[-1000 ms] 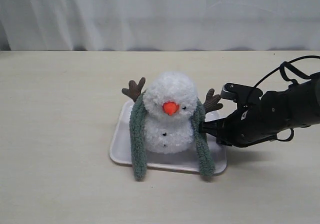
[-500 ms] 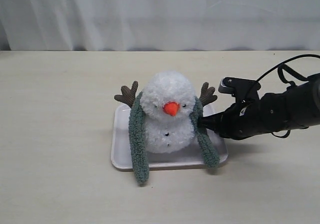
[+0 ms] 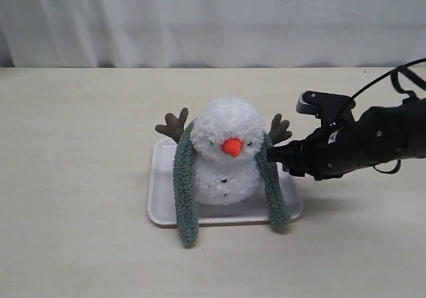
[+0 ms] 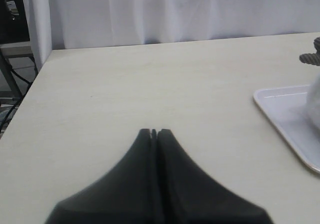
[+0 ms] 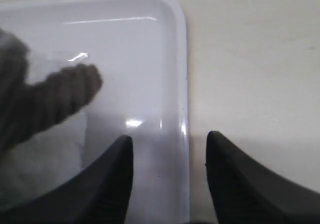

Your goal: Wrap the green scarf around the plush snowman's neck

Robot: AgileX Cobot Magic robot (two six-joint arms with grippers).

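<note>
The plush snowman (image 3: 226, 153) sits upright on a white tray (image 3: 160, 198). The green scarf (image 3: 184, 191) runs behind the snowman's neck, and both ends hang down the front, past the tray's near rim. My right gripper (image 3: 271, 155) is at the snowman's right side, close to the scarf's right strand (image 3: 271, 190) and below the brown twig arm (image 3: 279, 129). In the right wrist view the right gripper (image 5: 170, 136) is open, straddling the tray rim (image 5: 182, 84) with nothing held; a blurred twig arm (image 5: 55, 101) lies beside it. My left gripper (image 4: 155, 132) is shut and empty, over bare table.
The tray's corner (image 4: 285, 115) and one twig arm (image 4: 311, 58) show at the edge of the left wrist view. A white curtain (image 3: 213, 18) hangs behind the table's far edge. Pale tabletop (image 3: 80, 145) surrounds the tray.
The tray and snowman have turned and shifted slightly. My right gripper has risen a little along the scarf's right strand.
</note>
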